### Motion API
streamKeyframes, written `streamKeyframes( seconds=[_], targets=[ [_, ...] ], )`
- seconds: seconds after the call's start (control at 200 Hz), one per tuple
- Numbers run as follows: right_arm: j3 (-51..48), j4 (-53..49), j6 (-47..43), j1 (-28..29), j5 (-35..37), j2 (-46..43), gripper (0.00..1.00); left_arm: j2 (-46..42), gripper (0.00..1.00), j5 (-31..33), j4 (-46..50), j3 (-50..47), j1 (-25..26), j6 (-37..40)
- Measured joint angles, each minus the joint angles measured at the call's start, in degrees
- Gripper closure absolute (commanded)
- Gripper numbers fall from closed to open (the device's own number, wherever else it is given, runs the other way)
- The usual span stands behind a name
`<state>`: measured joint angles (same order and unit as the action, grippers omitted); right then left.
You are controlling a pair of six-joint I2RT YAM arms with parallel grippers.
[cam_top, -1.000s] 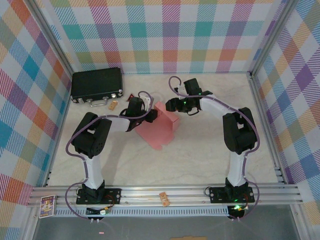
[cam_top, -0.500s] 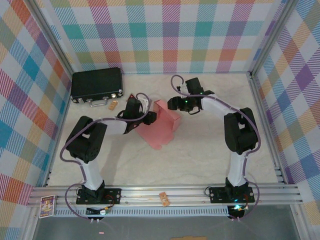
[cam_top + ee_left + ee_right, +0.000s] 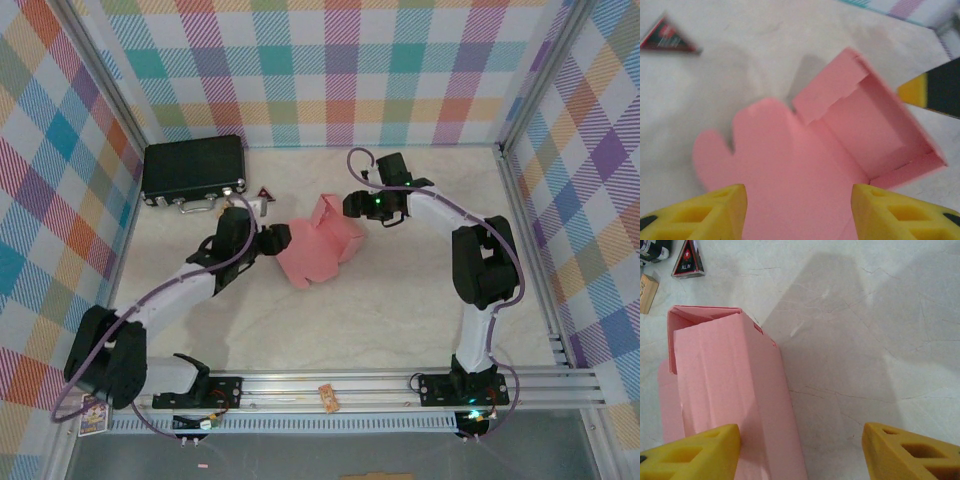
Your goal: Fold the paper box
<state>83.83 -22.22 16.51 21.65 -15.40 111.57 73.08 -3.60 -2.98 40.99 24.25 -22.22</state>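
Heads up on your left gripper (image 3: 799, 194): the yellow fingers (image 3: 715, 212) sit a good way apart and have hold of nothing. Right between them lies the flat panel of the salmon-pink thin-card paper box (image 3: 805, 165). Its two rounded flaps fan out past the finger on the wrist view's left. The half-formed tray end with raised walls stands just beyond the fingertips, toward the other finger.

On the far side of that tray your right gripper (image 3: 800, 432) hangs wide open and empty. The box's folded wall runs just inside one finger, and the pale marbled tabletop (image 3: 865, 340) lies bare under the rest of the gap. Farther out past those tips is a small red-and-black triangular card (image 3: 688, 262).

Handling-wise, I'd guess this thing weighs next to nothing, flexes easily and will skate on that smooth top. A hard pinch mid-panel would probably leave a crease you don't want. I'd take a flap by its free edge, close to the score line, and pin the flat panel with the other fingers.
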Motion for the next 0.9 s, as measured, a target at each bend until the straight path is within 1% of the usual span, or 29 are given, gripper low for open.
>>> streamKeyframes(
  seconds=[0.13,0.28,0.395,0.575,0.665,0.825,0.9],
  targets=[
    [0.02,0.0,-0.37,0.0,0.0,0.0,0.35,-1.27,0.42,1.14,3.19,-4.9,0.0,-8.2],
    [0.02,0.0,-0.5,0.0,0.0,0.0,0.35,1.7,0.41,0.68,4.98,-7.17,0.0,-15.04],
    [0.02,0.02,-0.5,0.0,0.0,0.0,0.35,4.52,0.42,0.07,2.62,-7.91,0.0,-18.36],
    [0.02,0.02,-0.5,0.0,-0.02,0.0,0.35,11.8,0.44,-2.14,-3.19,-7.39,-0.02,-20.7],
    [0.02,0.02,-0.48,0.0,-0.02,0.0,0.35,13.79,0.5,-3.43,-4.59,-6.73,-0.61,-22.21],
    [0.02,-0.02,-0.48,0.0,-0.02,0.0,0.35,16.35,0.69,-5.53,-4.7,-6.1,-2.38,-25.11],
    [0.02,-0.07,-0.5,0.0,0.0,0.0,0.35,16.98,0.71,-5.81,-4.37,-5.66,-2.84,-26.1]
  ],
)
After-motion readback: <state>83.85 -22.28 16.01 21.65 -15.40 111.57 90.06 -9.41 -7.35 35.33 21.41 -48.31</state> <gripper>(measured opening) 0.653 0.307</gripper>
